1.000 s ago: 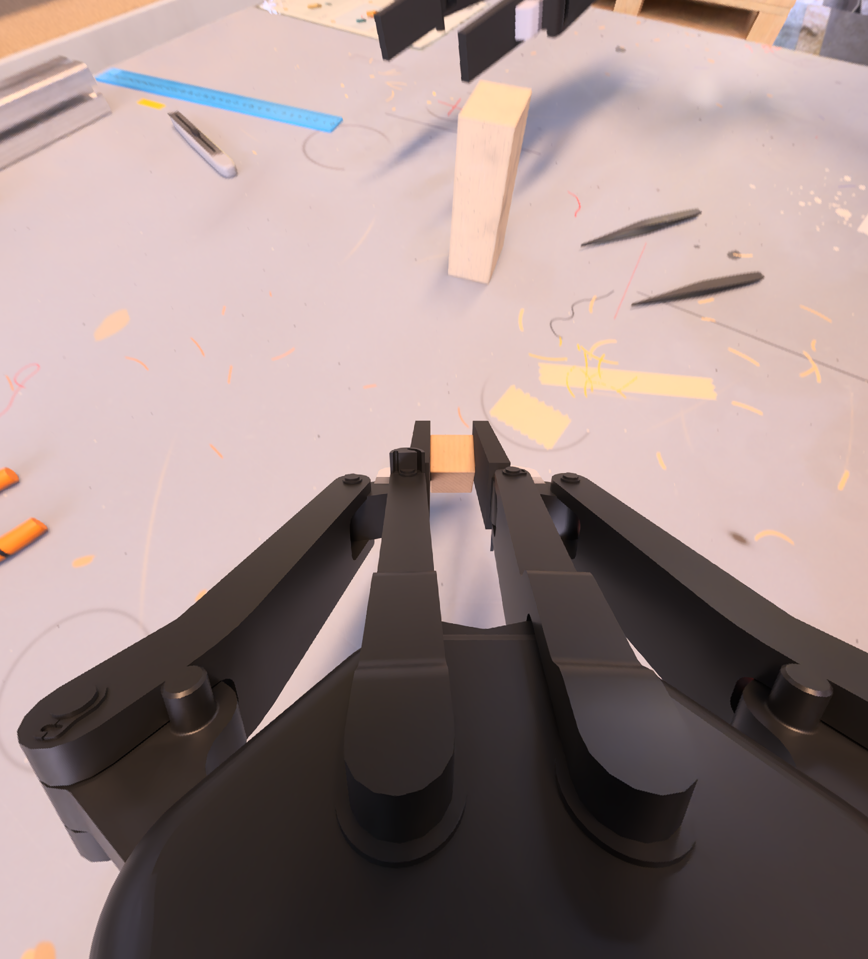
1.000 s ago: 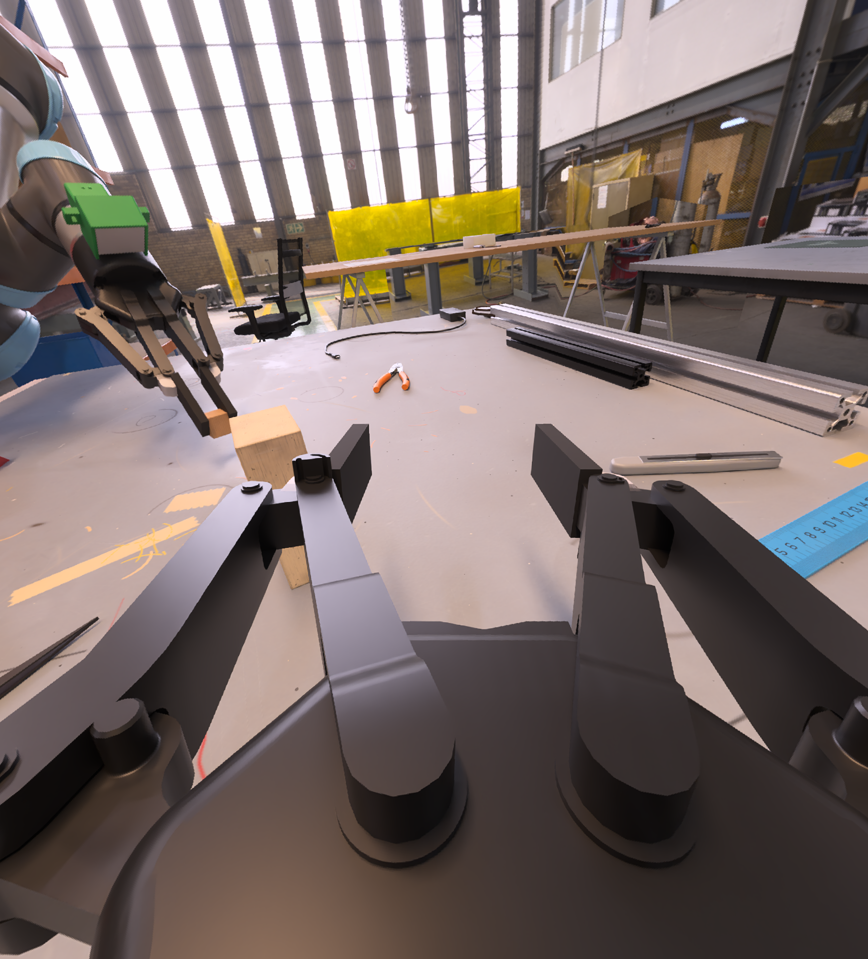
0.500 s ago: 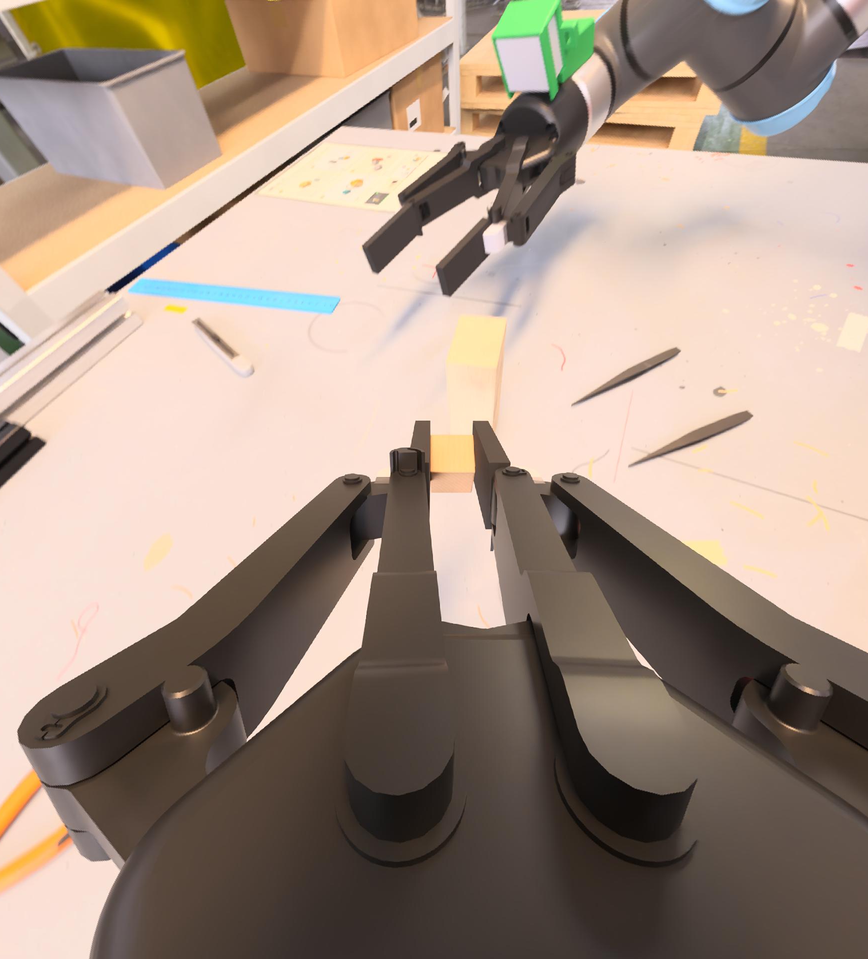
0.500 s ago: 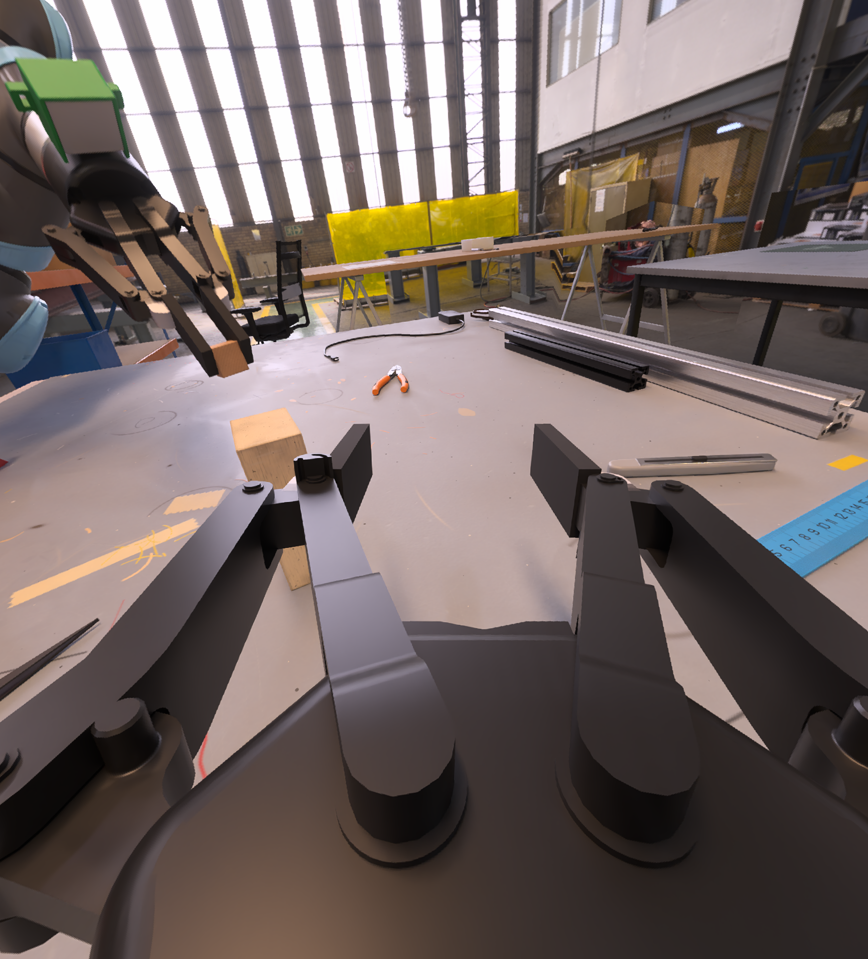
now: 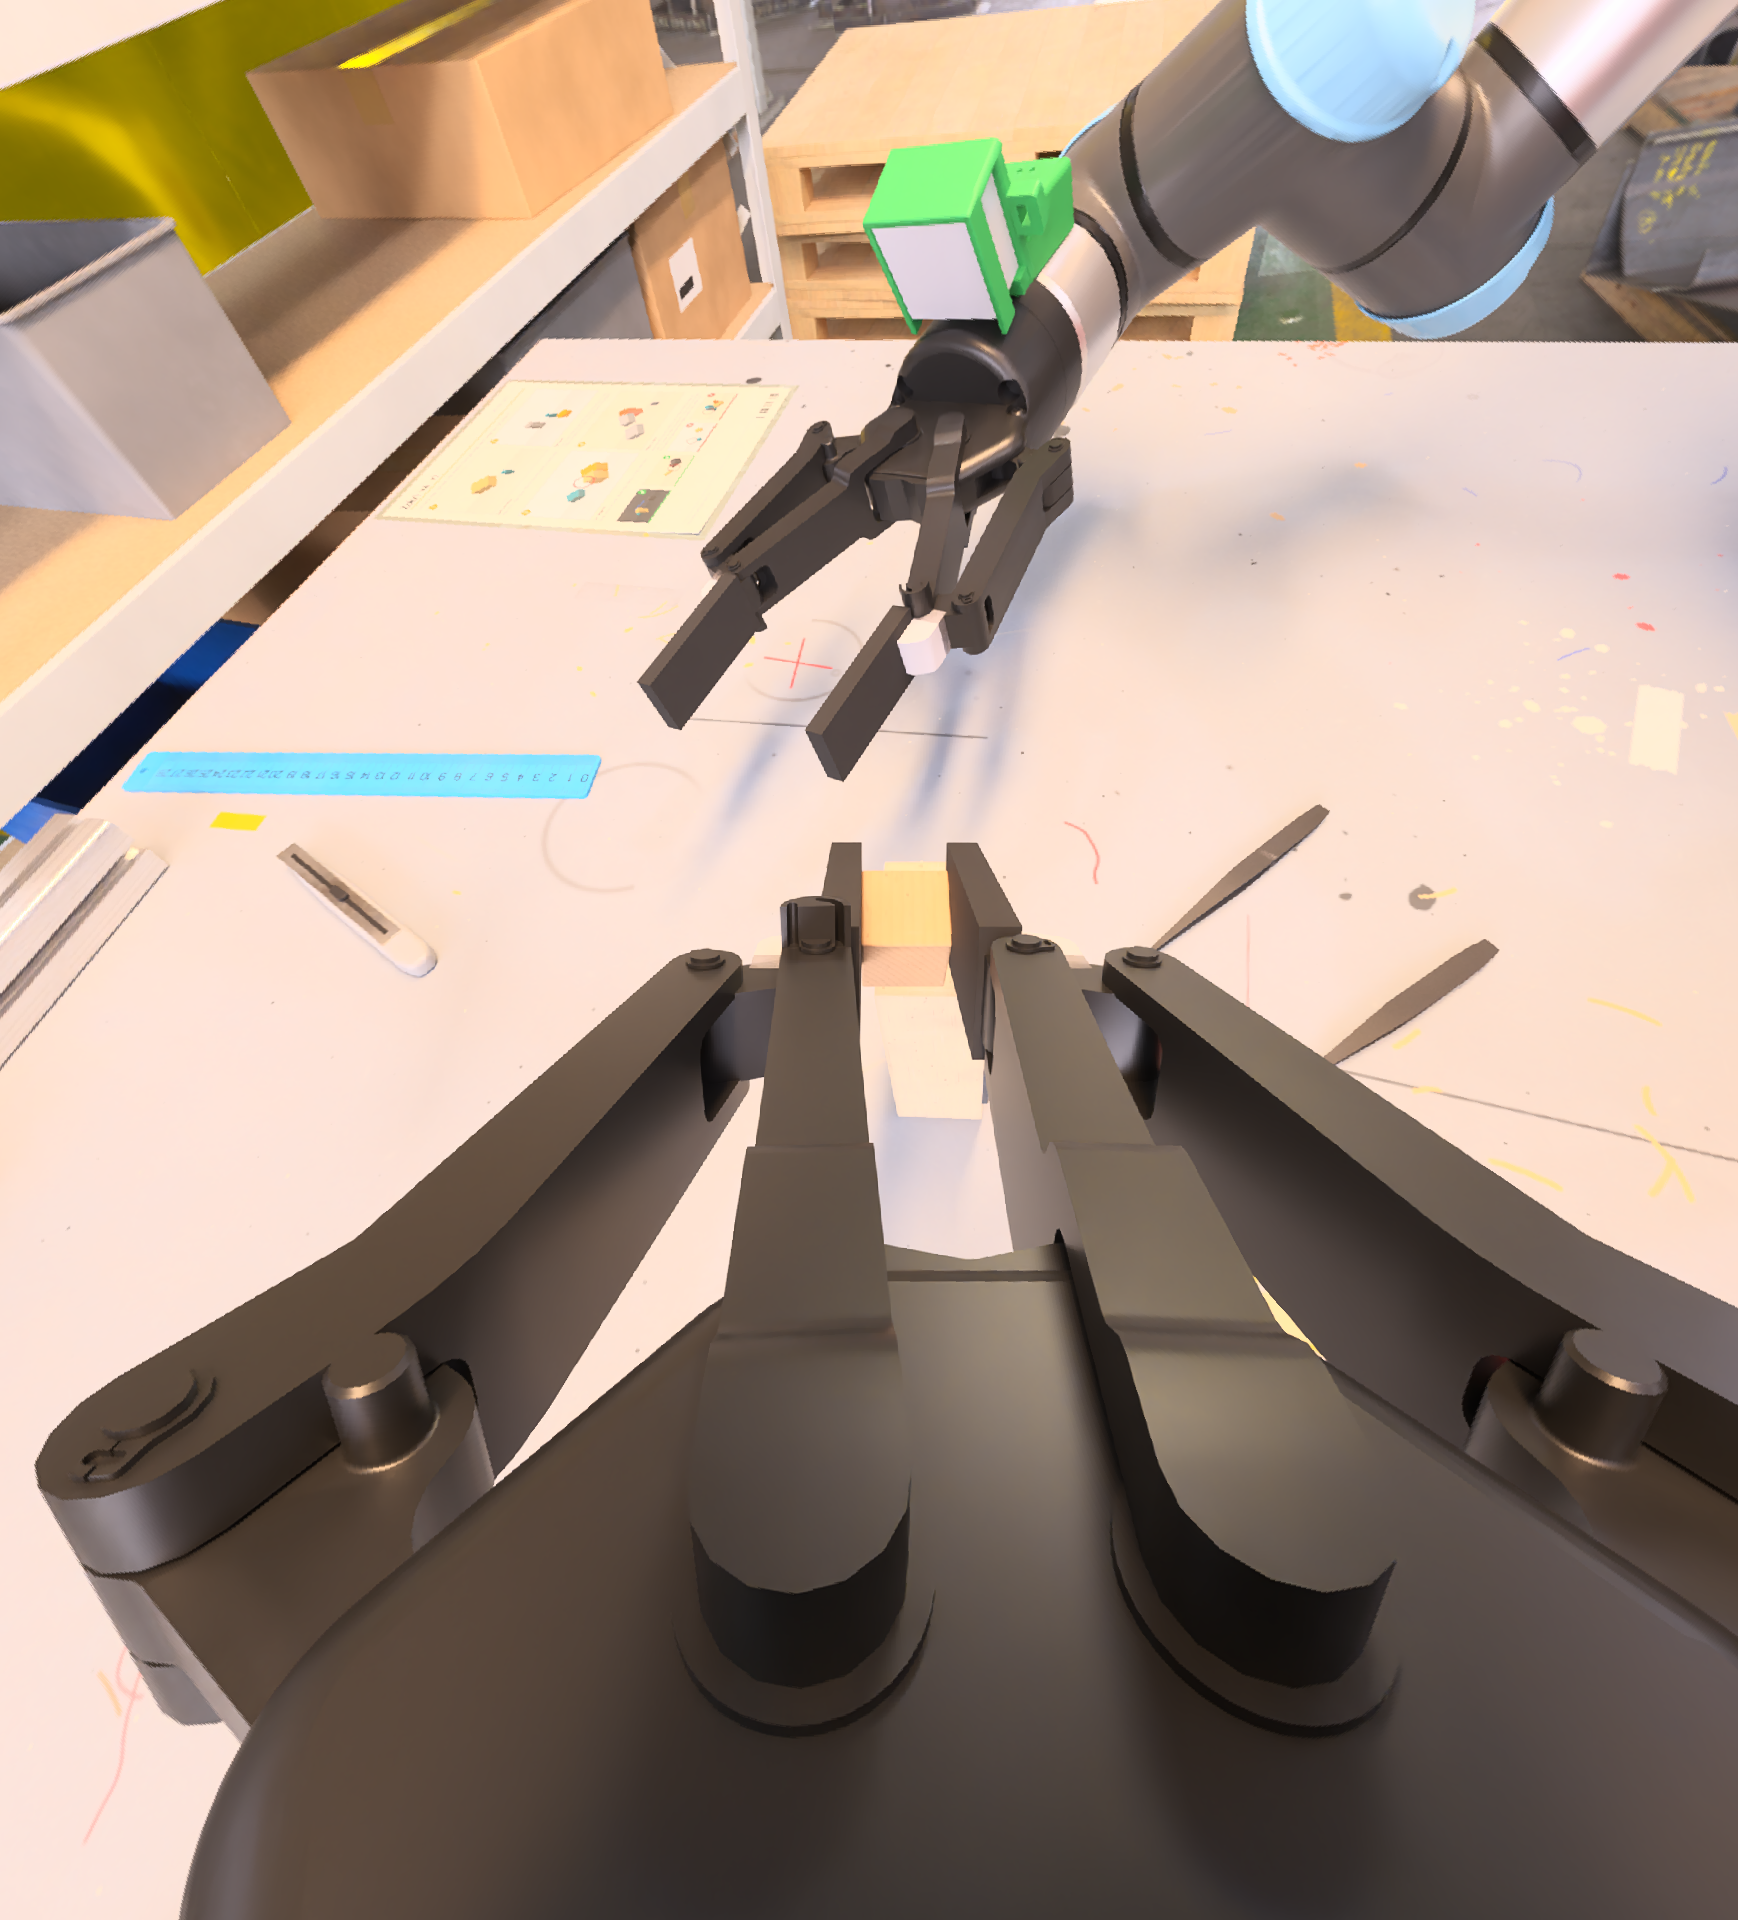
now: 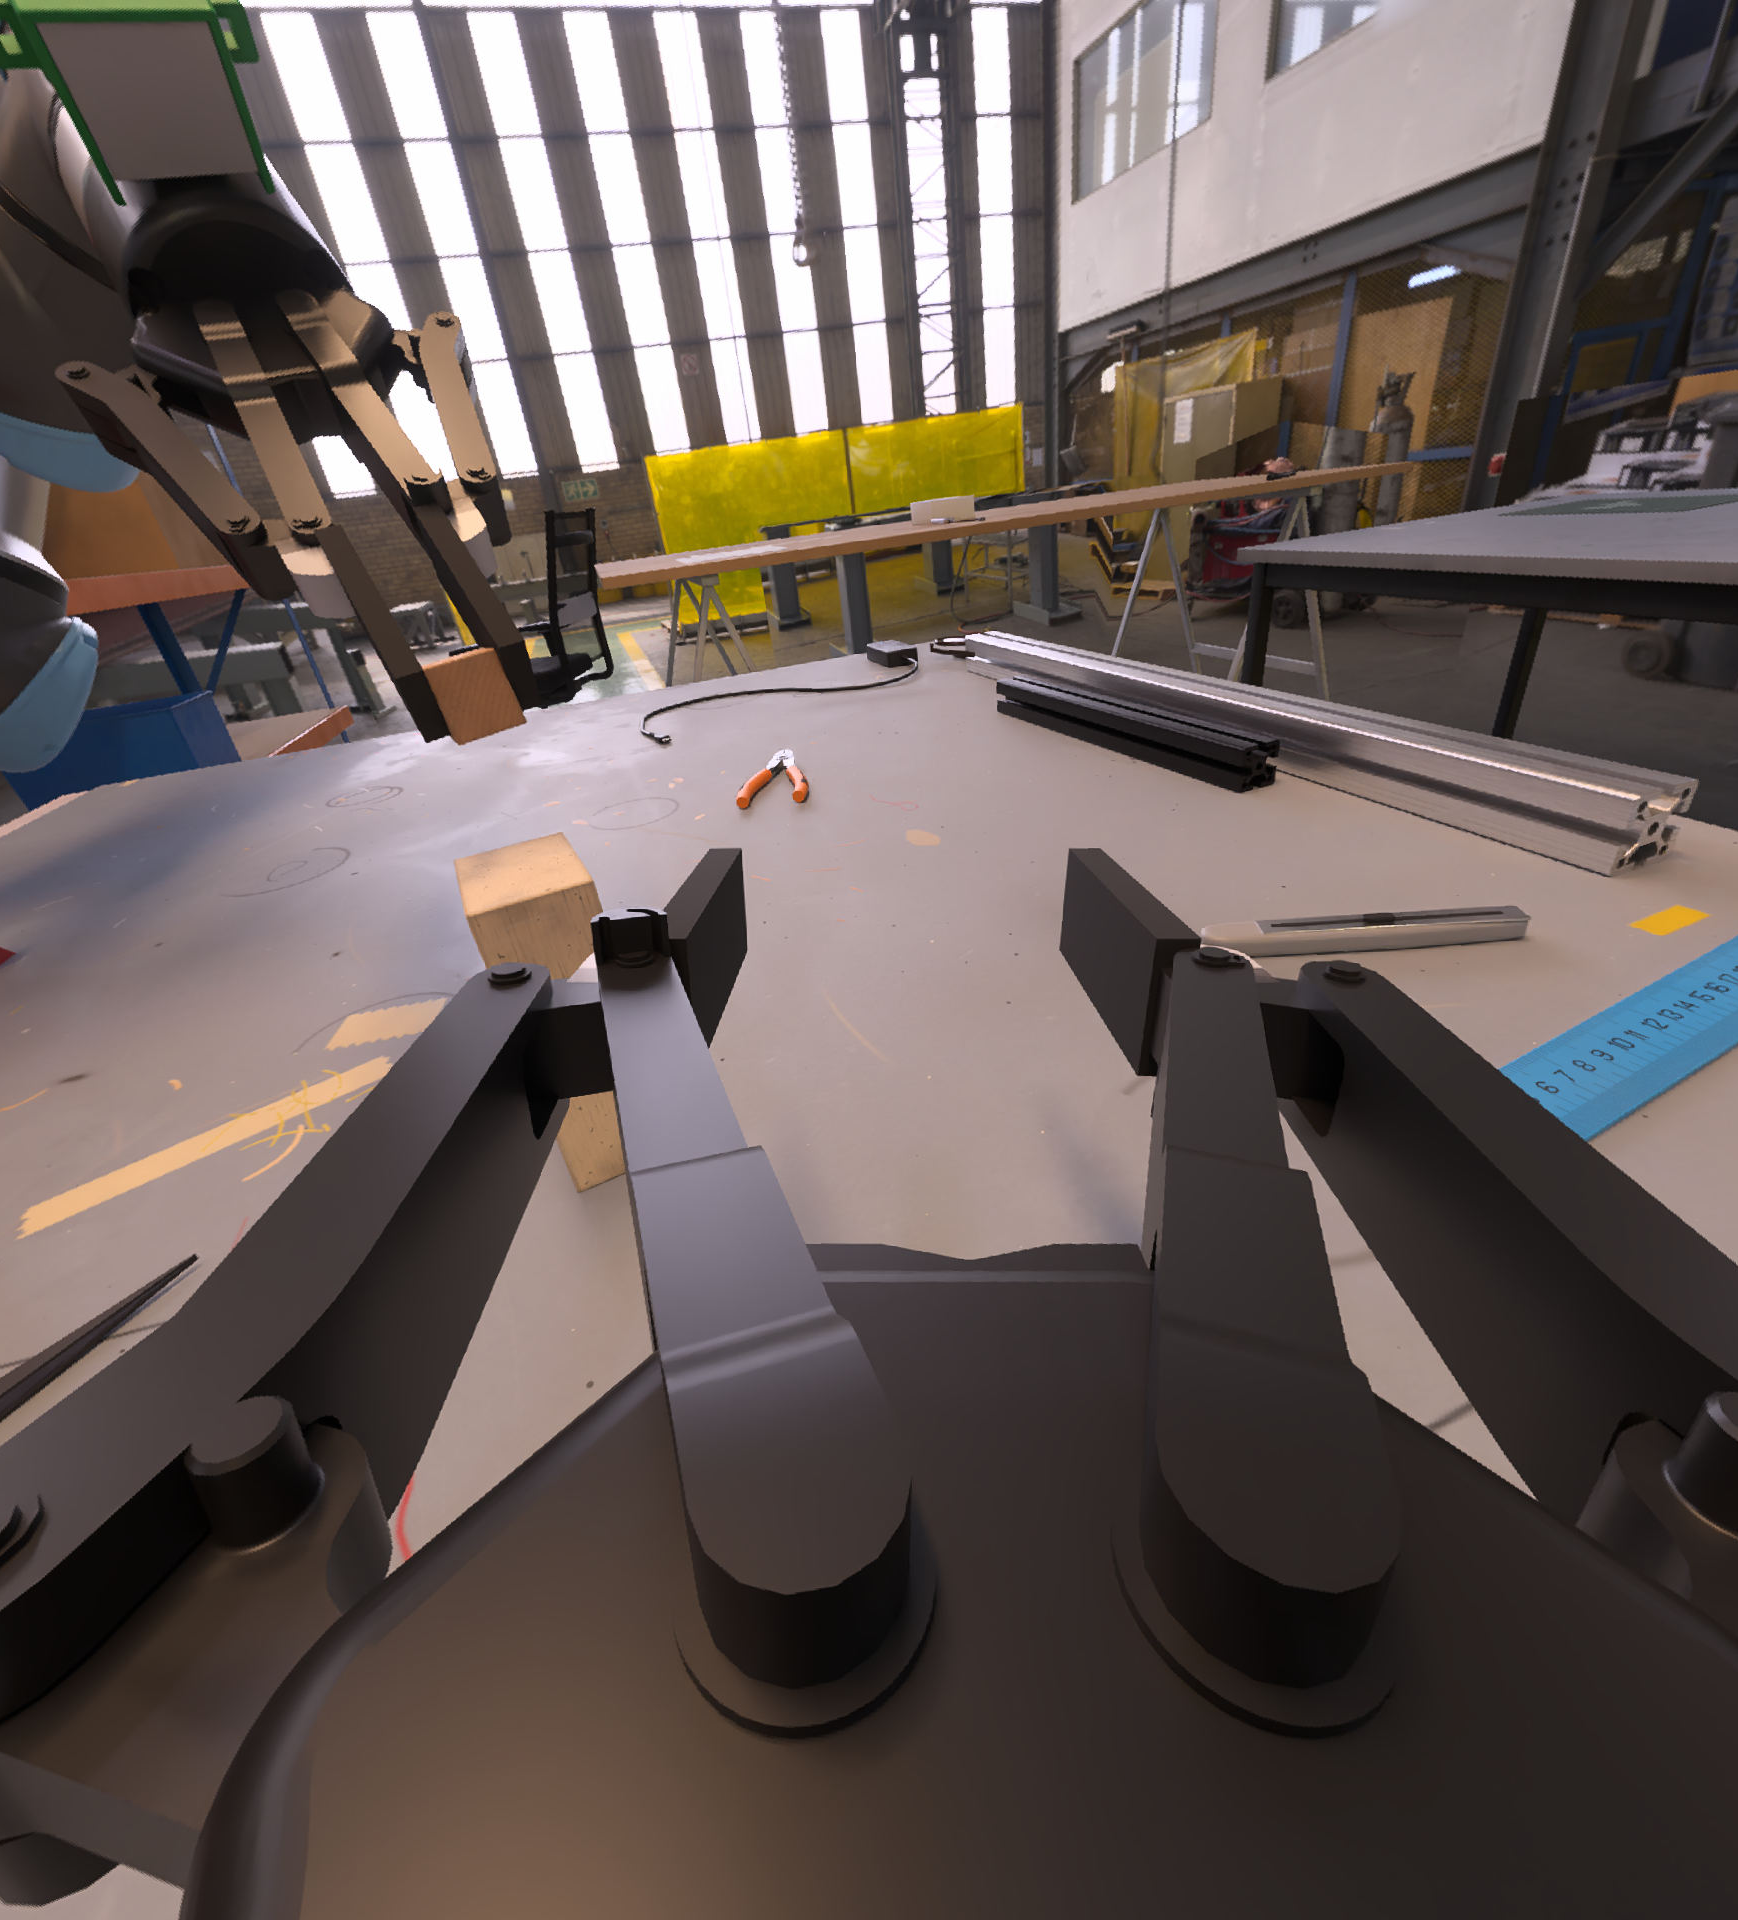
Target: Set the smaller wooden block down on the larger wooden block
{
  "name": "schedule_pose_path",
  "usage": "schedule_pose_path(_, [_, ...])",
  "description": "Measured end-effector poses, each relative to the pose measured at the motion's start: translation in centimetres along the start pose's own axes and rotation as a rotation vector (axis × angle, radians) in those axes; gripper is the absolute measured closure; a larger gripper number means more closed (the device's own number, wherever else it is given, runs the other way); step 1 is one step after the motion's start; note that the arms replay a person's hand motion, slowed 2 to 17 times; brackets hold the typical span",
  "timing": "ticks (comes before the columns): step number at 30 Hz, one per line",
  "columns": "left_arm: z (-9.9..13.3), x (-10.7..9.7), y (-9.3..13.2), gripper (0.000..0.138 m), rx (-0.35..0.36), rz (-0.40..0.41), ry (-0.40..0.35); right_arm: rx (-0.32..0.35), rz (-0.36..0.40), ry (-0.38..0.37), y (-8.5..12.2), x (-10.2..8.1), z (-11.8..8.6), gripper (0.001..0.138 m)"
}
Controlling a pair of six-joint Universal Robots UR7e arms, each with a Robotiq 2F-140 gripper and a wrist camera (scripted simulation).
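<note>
1. Left gripper (image 5: 904,914) fingers are nearly closed, pinching the small wooden block (image 5: 904,912) between their tips; seen from the right wrist, the block hangs in the air above the table (image 6: 896,1039).
2. Large wooden block (image 6: 529,894) stands upright on the table, below the held block and apart from it; from the left wrist only a pale strip of it (image 5: 932,1060) shows between the fingers.
3. Right gripper (image 6: 901,940) is wide open and holds nothing, hovering just beside the large block.
4. Blue ruler (image 6: 1696,1013) and a white utility knife (image 6: 1364,928) lie to the right of it.
5. Orange pliers (image 6: 773,779) lie farther back, near a black cable (image 6: 771,691) and long metal rails (image 6: 1364,758).
</note>
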State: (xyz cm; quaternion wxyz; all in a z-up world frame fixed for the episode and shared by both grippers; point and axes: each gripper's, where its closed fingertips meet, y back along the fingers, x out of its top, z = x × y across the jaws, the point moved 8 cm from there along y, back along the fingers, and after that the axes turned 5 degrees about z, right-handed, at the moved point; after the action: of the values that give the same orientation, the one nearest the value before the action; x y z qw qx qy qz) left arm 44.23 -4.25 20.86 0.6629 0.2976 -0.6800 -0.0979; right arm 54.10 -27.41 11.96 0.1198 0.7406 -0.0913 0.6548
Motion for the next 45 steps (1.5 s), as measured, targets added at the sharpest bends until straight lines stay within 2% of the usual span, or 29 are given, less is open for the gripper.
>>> schedule_pose_path(15, [0.3, 0.5, -2.7, 0.117, -0.085, -0.024, -0.008, -0.003, -0.001, 0.003, 0.1, 0.1, 0.0, 0.058])
schedule_pose_path(26, [0.1, 0.2, -3.6, 0.117, -0.108, -0.058, 0.001, -0.002, -0.007, 0.002, 0.0, 0.1, 0.0, 0.058])
schedule_pose_path(45, [0.1, -0.5, -4.3, 0.117, -0.118, -0.051, 0.011, 0.0, -0.004, 0.002, 0.1, 0.1, 0.0, 0.059])
